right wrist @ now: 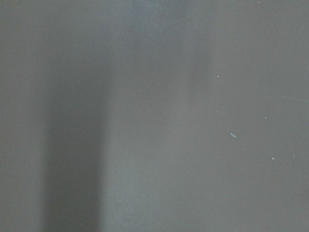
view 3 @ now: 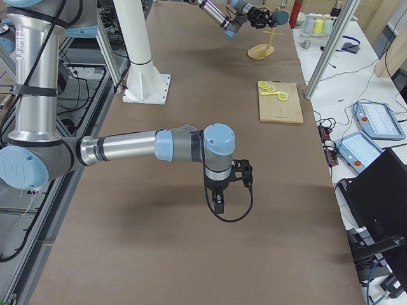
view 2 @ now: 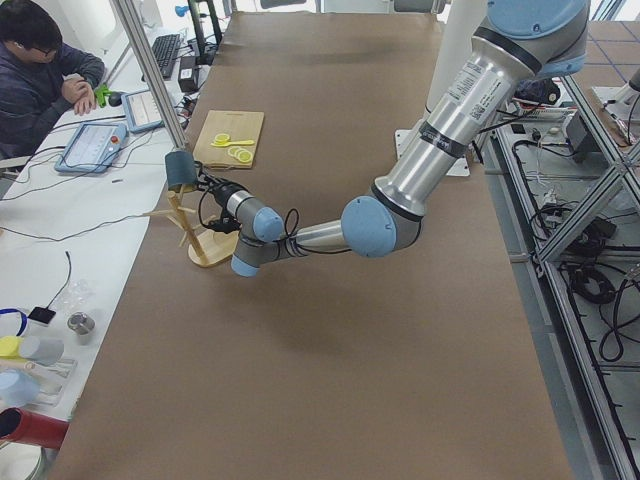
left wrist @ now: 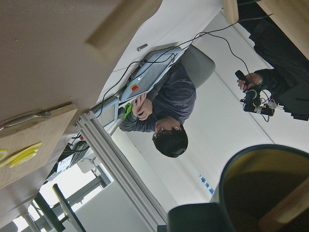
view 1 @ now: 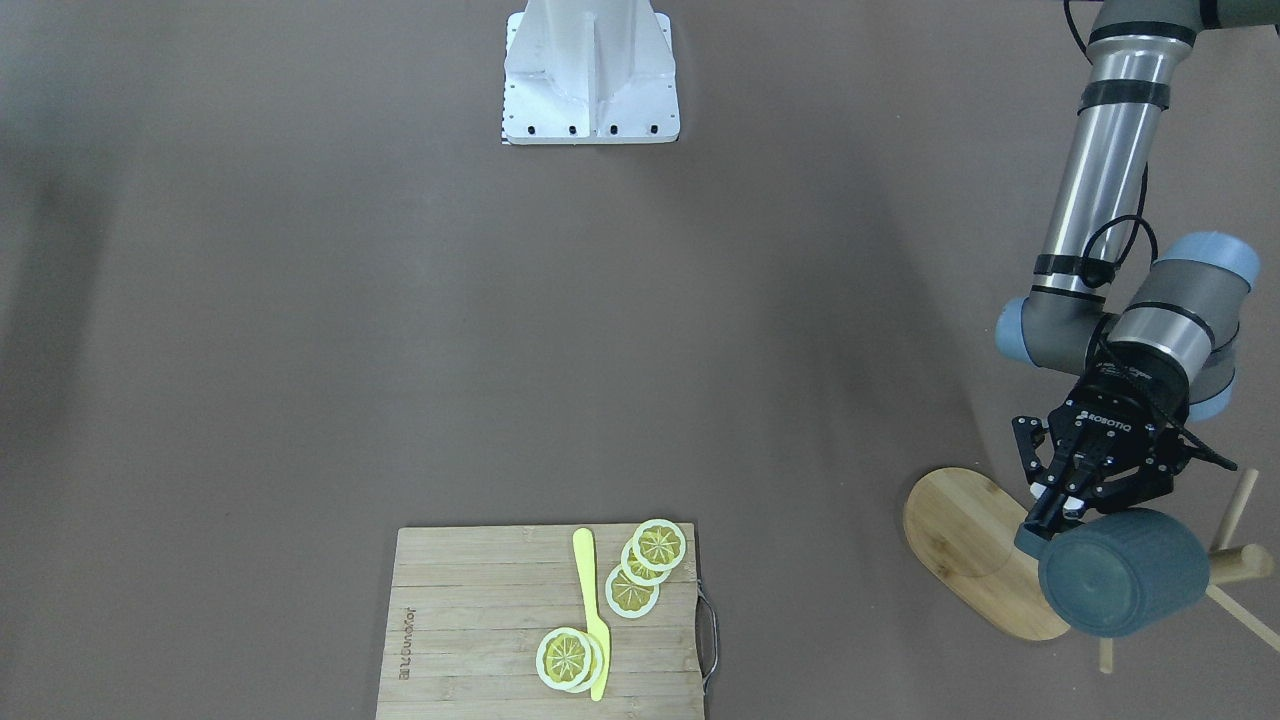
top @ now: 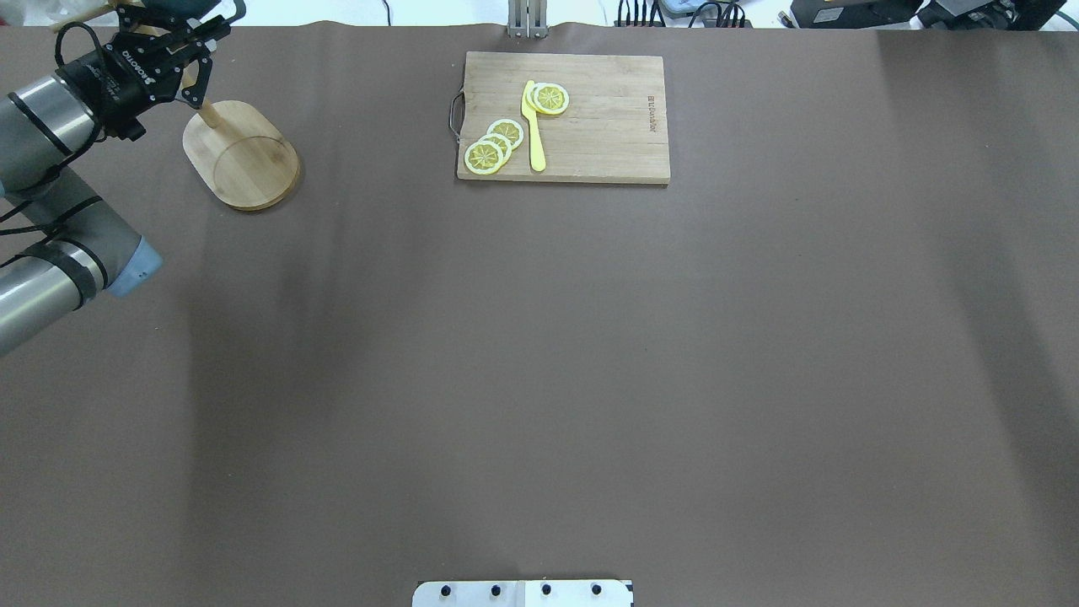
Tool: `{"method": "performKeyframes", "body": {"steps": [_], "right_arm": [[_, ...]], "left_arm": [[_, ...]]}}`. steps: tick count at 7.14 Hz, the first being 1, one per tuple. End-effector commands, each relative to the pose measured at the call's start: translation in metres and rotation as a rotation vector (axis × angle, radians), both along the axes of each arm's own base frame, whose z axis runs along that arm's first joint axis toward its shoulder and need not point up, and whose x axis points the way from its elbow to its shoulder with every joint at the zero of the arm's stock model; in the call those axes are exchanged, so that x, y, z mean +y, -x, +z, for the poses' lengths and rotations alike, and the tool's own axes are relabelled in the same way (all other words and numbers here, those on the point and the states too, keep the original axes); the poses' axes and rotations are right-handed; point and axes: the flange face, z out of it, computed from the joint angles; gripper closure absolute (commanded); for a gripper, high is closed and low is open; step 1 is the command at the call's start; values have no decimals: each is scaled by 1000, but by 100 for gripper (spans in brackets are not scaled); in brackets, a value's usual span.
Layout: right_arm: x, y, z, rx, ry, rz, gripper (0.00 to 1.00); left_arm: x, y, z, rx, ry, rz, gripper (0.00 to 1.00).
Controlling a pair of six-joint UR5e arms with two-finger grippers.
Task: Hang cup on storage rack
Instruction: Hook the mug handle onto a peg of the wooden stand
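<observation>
On the brown worktop point(view 1: 300, 350), in the front-facing view, a rectangular bamboo cutting board point(view 1: 470, 620) is seen at 6 o'clock. A yellow knife point(view 1: 590, 600) is laid along it, with lemon slices point(view 1: 632, 590) spread on both sides of the blade and a metal handle point(view 1: 710, 640) fixed to the board's 3 o'clock edge. A white mounting plate point(view 1: 590, 80) is seen at 12 o'clock, well apart from the board.

The storage rack point(view 1: 960, 530) is stood at 4 o'clock, well apart from the board. Only its oval base, a few pegs point(view 1: 1240, 565) and the post's top end are shown, the rest of the post being hidden behind the cup. The left end effector point(view 1: 1045, 520) is held above the base with its fingers clamped on the cup point(view 1: 1125, 570) at a small part beside the rim. The cup is carried on its side in the air at 4 o'clock from the fingers, among the pegs, which are seen sticking out at its 3 o'clock side.

In the left wrist view, the dark mouth of the cup is crossed by a blurred peg, and a seated operator point(left wrist: 169, 104) is seen beyond.

The right end effector point(view 3: 218, 202) is hung over the worktop well apart from all these things. Whether its fingers are apart or together cannot be told.
</observation>
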Motion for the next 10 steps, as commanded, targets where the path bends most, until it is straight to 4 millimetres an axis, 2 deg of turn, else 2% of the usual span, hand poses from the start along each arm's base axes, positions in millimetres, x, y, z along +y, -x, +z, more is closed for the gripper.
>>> {"method": "performKeyframes", "body": {"steps": [1,4,10], "right_arm": [[0,0,0,0,0,0,0],[0,0,0,0,-2,-2,0],[0,0,0,0,0,0,0]], "left_arm": [[5,3,14,-14,16,7,100],[8,4,20,-25,21,6,100],[13,-11,24,-22,34,6,100]]}}
